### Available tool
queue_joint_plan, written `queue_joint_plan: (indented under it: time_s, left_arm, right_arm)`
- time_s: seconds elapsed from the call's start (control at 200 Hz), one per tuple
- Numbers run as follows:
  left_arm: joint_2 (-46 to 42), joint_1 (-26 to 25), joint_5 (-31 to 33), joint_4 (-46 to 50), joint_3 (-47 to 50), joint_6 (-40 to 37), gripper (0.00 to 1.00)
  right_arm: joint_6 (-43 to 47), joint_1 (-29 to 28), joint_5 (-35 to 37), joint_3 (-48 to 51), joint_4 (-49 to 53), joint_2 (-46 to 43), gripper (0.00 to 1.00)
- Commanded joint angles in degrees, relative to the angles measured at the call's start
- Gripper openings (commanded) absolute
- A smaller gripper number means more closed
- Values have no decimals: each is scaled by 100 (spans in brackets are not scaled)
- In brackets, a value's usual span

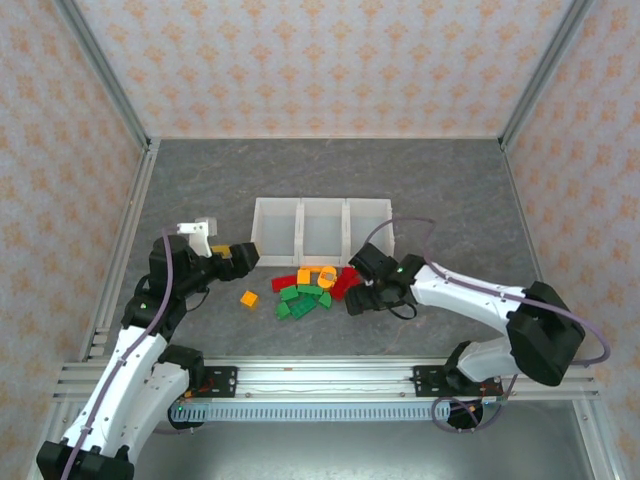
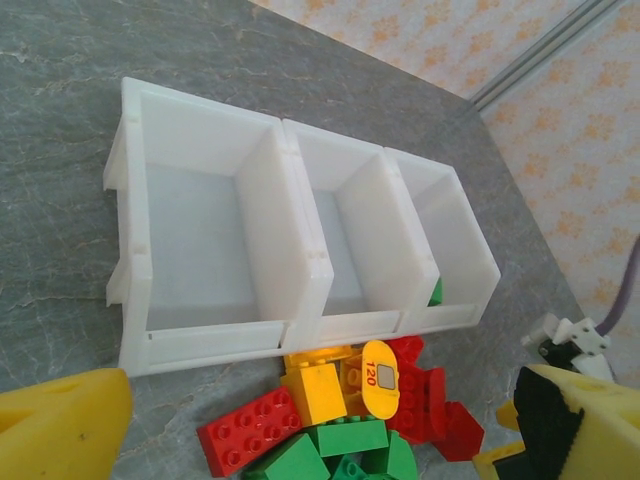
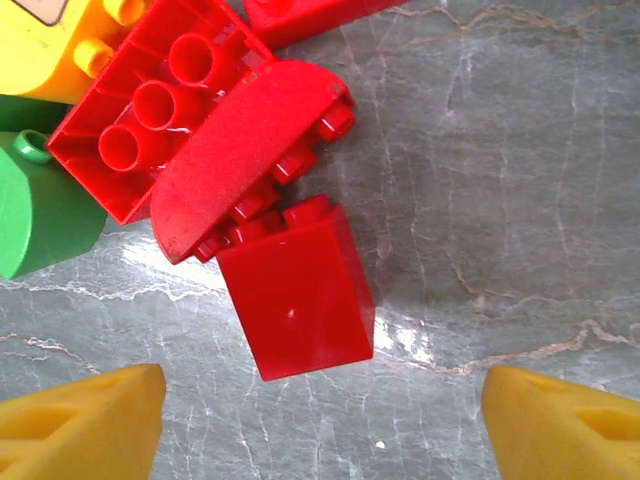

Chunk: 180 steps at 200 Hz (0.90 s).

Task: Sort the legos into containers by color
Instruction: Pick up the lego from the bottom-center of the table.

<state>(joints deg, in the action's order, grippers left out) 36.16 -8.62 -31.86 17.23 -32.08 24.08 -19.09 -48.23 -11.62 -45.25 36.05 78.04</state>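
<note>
**Top view.** The bricks (image 1: 312, 290) lay heaped on the bench (image 1: 450, 190), just at 6 o'clock of the three joined bins (image 1: 322, 202). One orange brick (image 1: 249, 298) sat apart at 9 o'clock of the heap. The left claw (image 1: 240, 255) stood spread at 10 o'clock of the heap. The right claw (image 1: 352, 292) was at 3 o'clock, beside the red pieces.

**Left wrist view.** Between the spread pads (image 2: 60, 430), the bin interiors appeared bare except for a green patch (image 2: 436, 292) at the third bin's near corner. Whether it lay inside the bin or behind its wall could not be told.

**Right wrist view.** A red block (image 3: 300, 295) lay between the right claw's spread pads, touched by neither. Its studs abutted a curved red piece (image 3: 250, 160), a contact too small to read from above. The block was judged light, rigid and smooth. Its flat side faces offered the surest hold, while the studs or the curved neighbour would likely slip.
</note>
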Motion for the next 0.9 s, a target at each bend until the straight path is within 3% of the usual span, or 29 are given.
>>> queue_joint_plan:
  time_s: [0.0,0.11,0.415,0.571,0.721,0.896]
  left_arm:
    - [-92,-58,-181,-219,35,-60,99]
    - [-72,-65,-172,-220,35,-56,99]
    - [-39,-66,-207,-221,40,-61,99]
    - [-31,-134,21,-84,-8,-12,99]
    - [501,-555,1010,1133,-709,114,99]
    - [934,-795,1203,2396,-1247,118,99]
  right_arm:
    - [188,0,-25,-55,-77,227,73]
    - [287,1,-71,-77,-105,415,66]
    - [425,-2,21,-218,-186,718,59]
    - [489,-1,27,-287,-230,861,48]
    - [402,6,257,-322,-218,797,40]
    - [338,4,279,-209,-241,383,33]
